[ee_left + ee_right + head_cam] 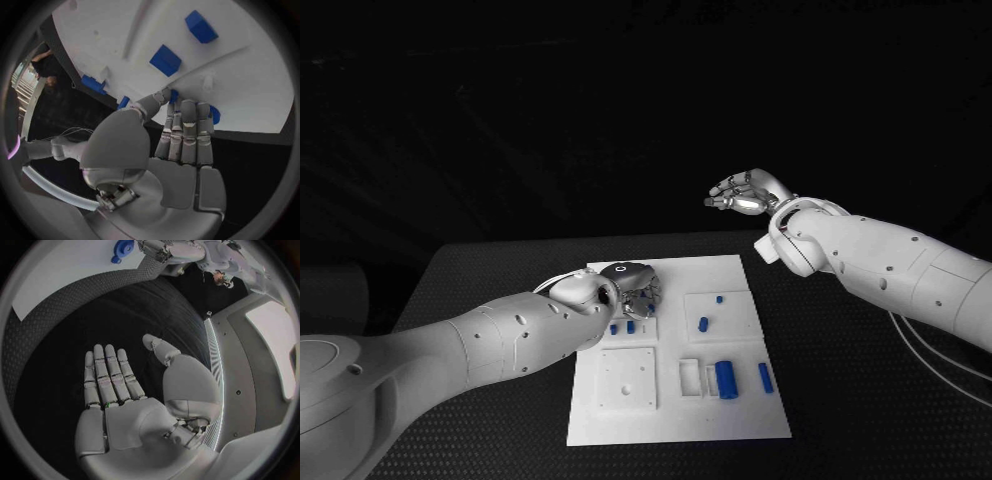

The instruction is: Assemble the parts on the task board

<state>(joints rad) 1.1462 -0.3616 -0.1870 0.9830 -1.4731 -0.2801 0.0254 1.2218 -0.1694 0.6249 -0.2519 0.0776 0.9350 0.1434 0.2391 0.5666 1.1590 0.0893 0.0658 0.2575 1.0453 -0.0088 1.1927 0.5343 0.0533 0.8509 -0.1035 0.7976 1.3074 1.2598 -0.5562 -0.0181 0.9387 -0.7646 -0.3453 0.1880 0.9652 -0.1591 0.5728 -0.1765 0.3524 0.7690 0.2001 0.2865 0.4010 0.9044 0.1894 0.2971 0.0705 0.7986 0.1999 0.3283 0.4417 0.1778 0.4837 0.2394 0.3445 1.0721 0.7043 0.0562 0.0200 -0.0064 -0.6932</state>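
Look at your left hand (625,285) first. It comes in over the far left part of the task board (733,420) and hangs low over it. In the left wrist view the fingers (187,135) lie straight and close side by side, with the tips down at the white board. A small blue part (214,114) peeks out at the fingertips, and another bit of blue (173,95) sits between the thumb and the fingers. You cannot tell if the hand has hold of either one or just touches them.

Next, the board lies flat in the middle of the black table (488,270). Two little blue parts (622,327) stand just beside your left hand. More blue parts sit to the right: a small one (704,323) near the middle, a tiny one (720,298) behind it, and two long ones (727,381) near the front, beside a white block (691,375).

Your right hand (747,192) is up in the air, well off the board, past its far right corner. It holds nothing. Its fingers (106,375) are loosely curved and partly open over the table.
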